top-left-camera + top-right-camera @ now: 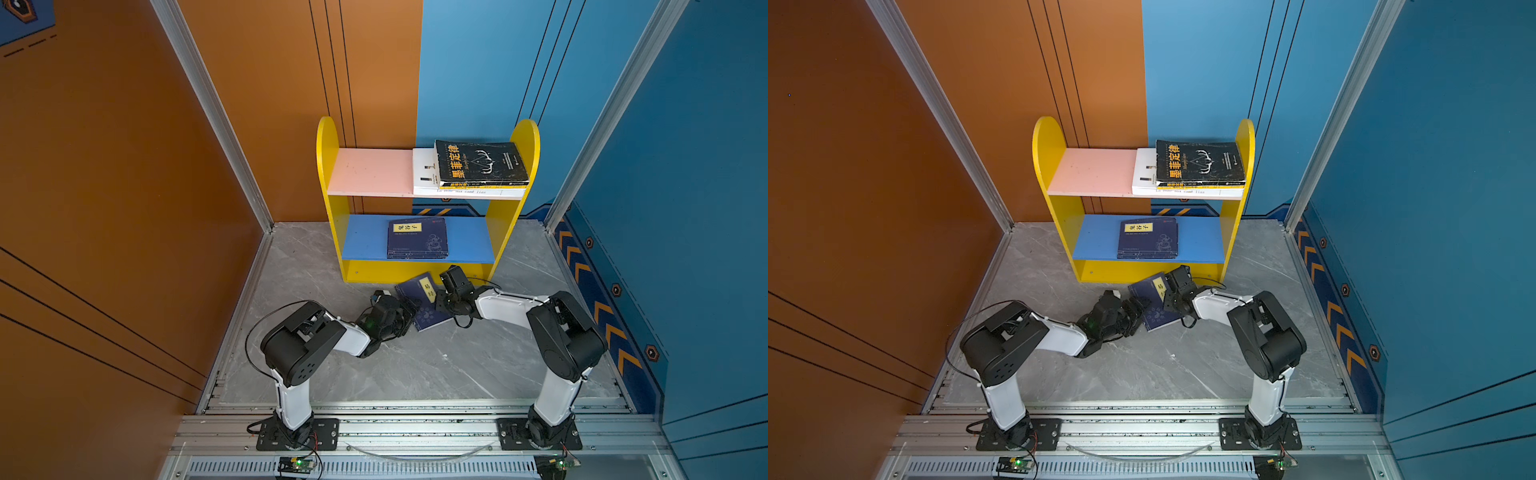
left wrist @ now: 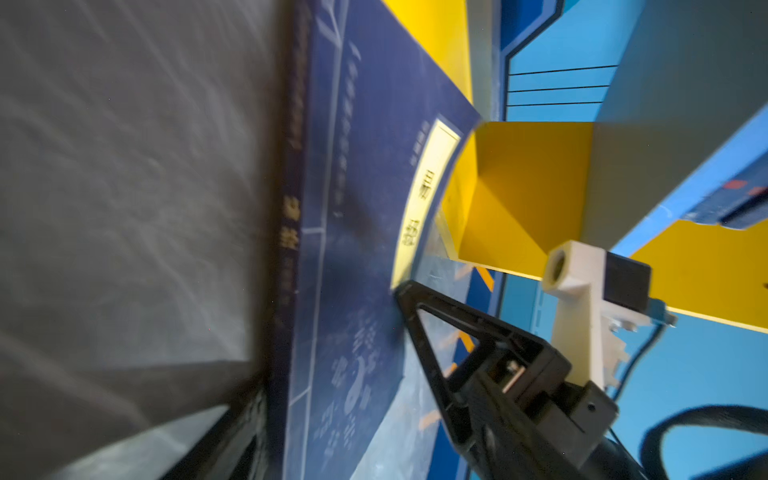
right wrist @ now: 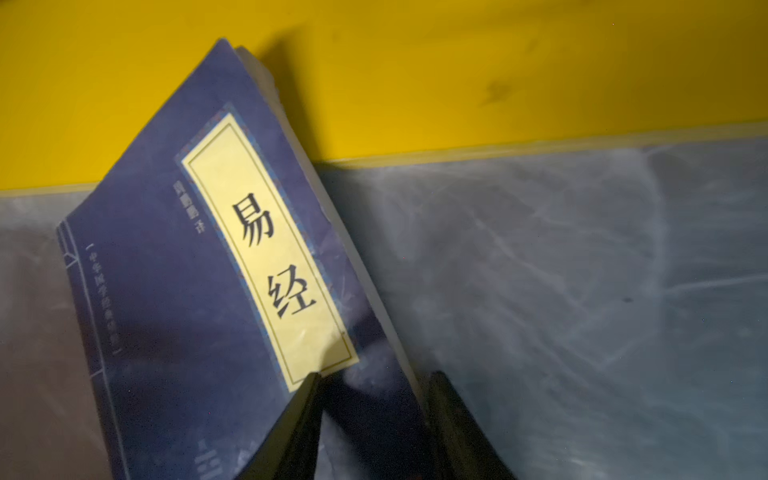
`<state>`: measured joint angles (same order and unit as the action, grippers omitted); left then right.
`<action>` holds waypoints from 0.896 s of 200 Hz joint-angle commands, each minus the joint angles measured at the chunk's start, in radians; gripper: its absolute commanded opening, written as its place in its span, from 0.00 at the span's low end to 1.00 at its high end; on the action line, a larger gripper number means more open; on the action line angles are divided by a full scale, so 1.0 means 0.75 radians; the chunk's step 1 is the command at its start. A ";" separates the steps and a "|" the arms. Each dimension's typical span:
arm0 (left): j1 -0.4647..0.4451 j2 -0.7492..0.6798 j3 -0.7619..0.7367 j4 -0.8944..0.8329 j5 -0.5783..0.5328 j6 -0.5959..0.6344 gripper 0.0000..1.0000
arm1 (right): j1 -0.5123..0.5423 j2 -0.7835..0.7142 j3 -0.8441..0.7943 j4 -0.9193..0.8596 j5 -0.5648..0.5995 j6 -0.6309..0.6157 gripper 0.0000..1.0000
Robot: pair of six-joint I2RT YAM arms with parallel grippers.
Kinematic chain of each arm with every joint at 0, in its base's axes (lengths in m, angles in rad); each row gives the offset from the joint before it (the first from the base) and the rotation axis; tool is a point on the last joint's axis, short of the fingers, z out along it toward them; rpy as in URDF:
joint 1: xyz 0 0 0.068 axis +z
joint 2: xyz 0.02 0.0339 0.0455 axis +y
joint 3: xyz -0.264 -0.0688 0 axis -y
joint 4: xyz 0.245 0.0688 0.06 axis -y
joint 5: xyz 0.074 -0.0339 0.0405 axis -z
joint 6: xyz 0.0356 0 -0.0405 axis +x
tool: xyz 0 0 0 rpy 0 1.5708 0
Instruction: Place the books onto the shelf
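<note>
A thin navy book (image 1: pixel 428 316) (image 3: pixel 166 291) with a yellow label lies tilted on the floor, its far corner against the shelf's (image 1: pixel 328 166) yellow base strip. My right gripper (image 1: pixel 437 297) (image 3: pixel 376 376) is shut on its page edge, one finger on the cover. My left gripper (image 1: pixel 409 309) stands open at the opposite spine edge (image 2: pixel 286 232); both of its fingers (image 2: pixel 237 440) show, blurred. A black book with yellow characters (image 1: pixel 478 162) lies on a white book (image 1: pixel 424 166) on the pink board. Navy books (image 1: pixel 417 239) are stacked on the blue board.
The left half of the pink board (image 1: pixel 370 170) and both ends of the blue board (image 1: pixel 365 239) are bare. An orange wall (image 1: pixel 124 208) closes the left, a blue wall (image 1: pixel 685 208) the right. A metal rail (image 1: pixel 415 432) carries both arm bases.
</note>
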<state>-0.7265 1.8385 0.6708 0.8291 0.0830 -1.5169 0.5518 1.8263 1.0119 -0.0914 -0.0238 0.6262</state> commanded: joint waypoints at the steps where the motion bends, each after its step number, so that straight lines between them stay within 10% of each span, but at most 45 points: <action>1: -0.031 -0.078 0.016 0.206 0.043 -0.021 0.74 | 0.066 0.067 -0.009 -0.049 -0.223 0.010 0.43; 82: -0.039 -0.199 0.002 -0.135 -0.006 -0.012 0.70 | 0.068 0.063 -0.015 -0.066 -0.197 0.007 0.43; 179: -0.023 -0.330 0.090 -0.613 -0.012 0.084 0.17 | 0.058 -0.036 -0.018 -0.070 -0.177 0.044 0.48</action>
<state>-0.7479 1.6470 0.6800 0.4744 0.0803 -1.5162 0.5873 1.8317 1.0145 -0.0673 -0.1375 0.6334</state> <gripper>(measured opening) 0.214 0.442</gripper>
